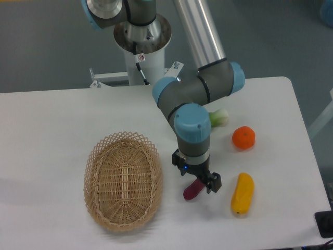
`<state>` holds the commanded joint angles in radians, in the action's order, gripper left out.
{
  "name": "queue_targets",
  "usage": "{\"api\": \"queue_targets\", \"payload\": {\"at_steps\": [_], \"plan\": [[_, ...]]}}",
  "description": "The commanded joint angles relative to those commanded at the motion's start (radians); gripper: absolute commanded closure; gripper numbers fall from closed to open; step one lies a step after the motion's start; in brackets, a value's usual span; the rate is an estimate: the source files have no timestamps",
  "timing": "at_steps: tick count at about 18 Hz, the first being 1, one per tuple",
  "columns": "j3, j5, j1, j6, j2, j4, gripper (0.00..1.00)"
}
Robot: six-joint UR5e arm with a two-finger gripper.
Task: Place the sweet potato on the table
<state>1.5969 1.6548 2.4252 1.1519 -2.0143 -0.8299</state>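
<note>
You've got one sweet potato [191, 190] under the open gripper [196, 183] on the table [47, 120]. One basket [123, 180] left; one orange [243, 137], one yellow vegetable [242, 194] right.

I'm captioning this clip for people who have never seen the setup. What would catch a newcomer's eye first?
First the grey-and-blue arm reaching down mid-table, its gripper low over the white table, open above a dark purple sweet potato. Next, the big oval wicker basket to the left in the picture. Then the bright colours on the right: an orange fruit and a yellow vegetable.
</note>
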Motion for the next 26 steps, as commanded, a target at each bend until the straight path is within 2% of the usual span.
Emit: {"api": "queue_targets", "payload": {"at_steps": [2, 4, 8, 12, 17, 19, 21, 26], "plan": [[-0.012, 0.071, 0.026, 0.037, 0.034, -0.011, 0.00], [-0.018, 0.079, 0.060, 0.074, 0.057, -0.009, 0.00], [-0.037, 0.071, 0.141, 0.210, 0.110, -0.044, 0.00], [-0.077, 0.031, 0.218, 0.342, 0.141, -0.148, 0.00], [-0.149, -0.053, 0.328, 0.495, 0.167, -0.342, 0.00], [-0.163, -0.085, 0.369, 0.610, 0.172, -0.392, 0.00], [-0.155, -0.115, 0.403, 0.690, 0.192, -0.400, 0.00], [-0.150, -0.155, 0.420, 0.695, 0.198, -0.402, 0.00]]}}
